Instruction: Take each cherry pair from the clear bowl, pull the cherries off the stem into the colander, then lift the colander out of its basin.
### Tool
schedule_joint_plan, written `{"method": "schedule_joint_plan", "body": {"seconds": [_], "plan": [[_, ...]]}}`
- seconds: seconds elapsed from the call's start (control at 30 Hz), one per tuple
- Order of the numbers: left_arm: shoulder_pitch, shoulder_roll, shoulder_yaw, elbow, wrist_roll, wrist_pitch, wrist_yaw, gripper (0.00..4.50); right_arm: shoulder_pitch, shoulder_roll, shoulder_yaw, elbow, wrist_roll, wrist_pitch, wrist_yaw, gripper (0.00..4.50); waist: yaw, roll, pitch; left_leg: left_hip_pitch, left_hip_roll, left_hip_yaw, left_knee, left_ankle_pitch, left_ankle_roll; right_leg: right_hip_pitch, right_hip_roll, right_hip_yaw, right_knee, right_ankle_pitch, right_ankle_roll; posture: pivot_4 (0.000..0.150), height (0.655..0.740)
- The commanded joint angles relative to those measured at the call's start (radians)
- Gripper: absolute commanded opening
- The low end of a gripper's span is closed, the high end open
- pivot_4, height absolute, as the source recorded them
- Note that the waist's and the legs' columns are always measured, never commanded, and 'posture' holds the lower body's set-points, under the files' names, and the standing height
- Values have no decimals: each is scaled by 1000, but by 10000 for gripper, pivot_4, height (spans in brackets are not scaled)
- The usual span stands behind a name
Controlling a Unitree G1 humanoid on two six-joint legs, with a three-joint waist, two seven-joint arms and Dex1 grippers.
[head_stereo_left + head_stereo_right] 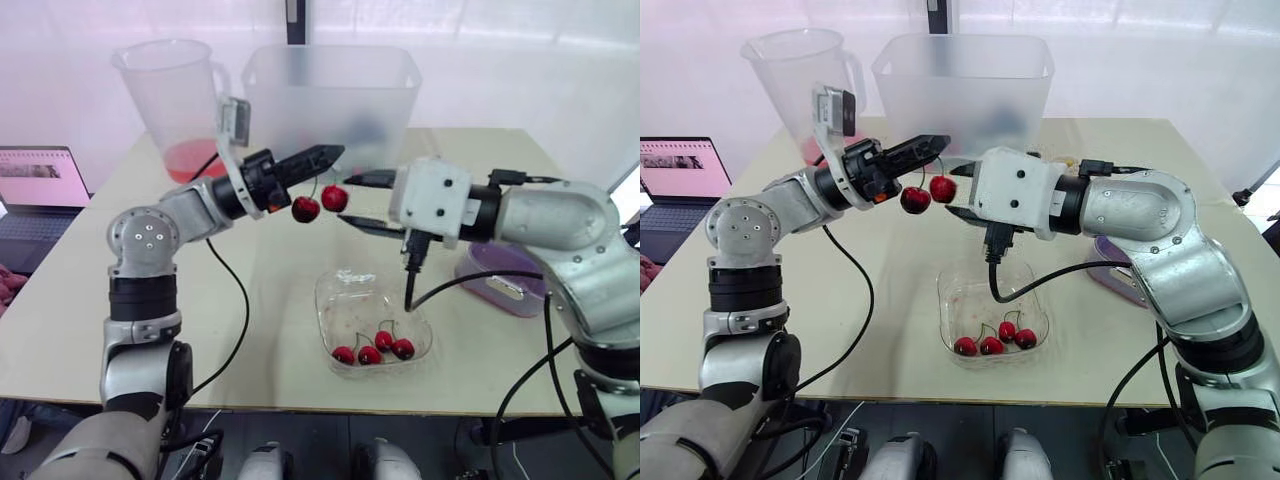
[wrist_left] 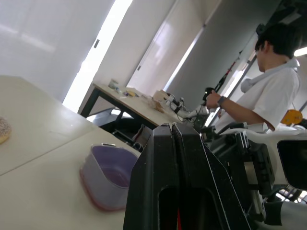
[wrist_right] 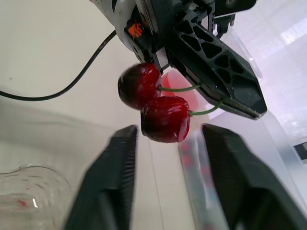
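Two cherries on one stem, the cherry pair [image 3: 158,108], hang in mid-air from my L pincer [image 1: 328,155]. It is clamped on the stem top, above the counter [image 1: 270,300] and beyond the bowl [image 1: 335,305]. R pincer [image 1: 348,201] faces it from the opp. side, fingers apart, one either side of the nearer cherry. R wrist cam shows a gap each side, no contact. Bowl sits near the counter's front edge w/ four cherries [image 1: 372,350] at its near end. At the far edge behind the pair is a frosted tub [image 1: 330,90], w/ a jug [image 1: 170,90] to its left, red at the bottom. Purple box [image 2: 108,177] sits right of the bowl, partly under my R arm. Laptop [image 1: 35,195] is at far left, off the counter. Person [image 2: 273,96] in a white shirt shows in the L wrist cam background.
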Motion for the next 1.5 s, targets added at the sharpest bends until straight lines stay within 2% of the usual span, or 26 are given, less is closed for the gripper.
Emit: {"method": "schedule_joint_plan", "body": {"seconds": [0.03,0.07,0.13,0.2,0.23,0.33,0.4,0.47,0.6,0.83,1.13,1.23,1.37,1.5], "plan": [[-14,14,12,-22,5,-20,-20,0,13,-51,-116,-9,77,63,33,40259,2,0,0,0,0,0,0,0,0,0,0,0,0,0,0,1500,6886],[-15,8,18,-20,7,-33,-14,0,29,-79,-163,-2,113,102,52,44681,3,0,0,0,0,0,0,0,0,0,0,0,0,0,0,1500,6886],[-22,-9,44,-19,-24,-43,-5,0,48,-114,-258,32,182,194,61,44681,4,0,0,0,-1,-1,0,0,0,1,-1,-1,-1,0,0,1500,6886],[-15,-3,39,-42,-26,-45,-29,0,40,-84,-376,72,317,331,30,44681,1,-1,0,0,-2,0,0,0,0,1,-2,-1,-1,0,0,1500,6886],[-10,0,33,-50,-22,-46,-40,0,37,-58,-425,90,377,386,9,44681,1,-1,0,0,-2,0,0,0,0,1,-2,-1,-1,0,0,1500,6886],[-5,-8,20,-49,-13,-47,-53,0,7,153,-599,172,601,467,-151,44681,-7,-1,0,2,1,0,-1,0,0,2,-2,-1,-1,0,0,1500,6886],[-6,-17,11,-55,-15,-45,-63,0,16,194,-636,202,751,576,-174,44681,-3,1,1,3,1,0,-1,1,-1,2,-2,-1,0,1,0,1500,6886],[-4,-23,3,-63,-19,-42,-67,0,49,217,-641,193,877,626,-197,44681,1,2,1,2,1,0,-2,1,-1,2,-1,-1,0,1,0,1500,6886],[7,-33,-16,-88,-27,-29,-75,0,113,264,-561,157,978,676,-319,44681,1,2,1,2,0,0,-2,0,-1,2,-2,-1,-1,1,0,1500,6886],[13,-55,-28,-107,-24,-28,-67,0,124,302,-515,152,1174,604,-507,44681,0,2,1,1,-1,0,-1,0,0,2,-1,-1,0,1,0,1500,6886],[13,-70,-32,-122,-36,-19,-56,0,140,277,-391,151,1282,534,-672,44681,-1,2,1,1,-1,0,-1,-1,1,2,-1,0,0,0,0,1500,6886],[7,-79,-34,-131,-48,-12,-45,0,141,279,-364,151,1306,502,-711,35950,0,2,1,1,-1,0,-1,-1,2,2,-1,0,-1,0,0,1500,6886],[9,-81,-33,-135,-56,-6,-39,0,141,269,-343,152,1317,464,-734,16561,0,2,1,1,-1,0,-1,-1,2,2,-1,0,-1,0,0,1500,6886],[9,-79,-35,-135,-62,-5,-37,0,138,256,-335,158,1343,434,-747,16561,0,2,1,1,-1,0,-1,-1,3,2,0,0,-1,0,0,1500,6886]]}}
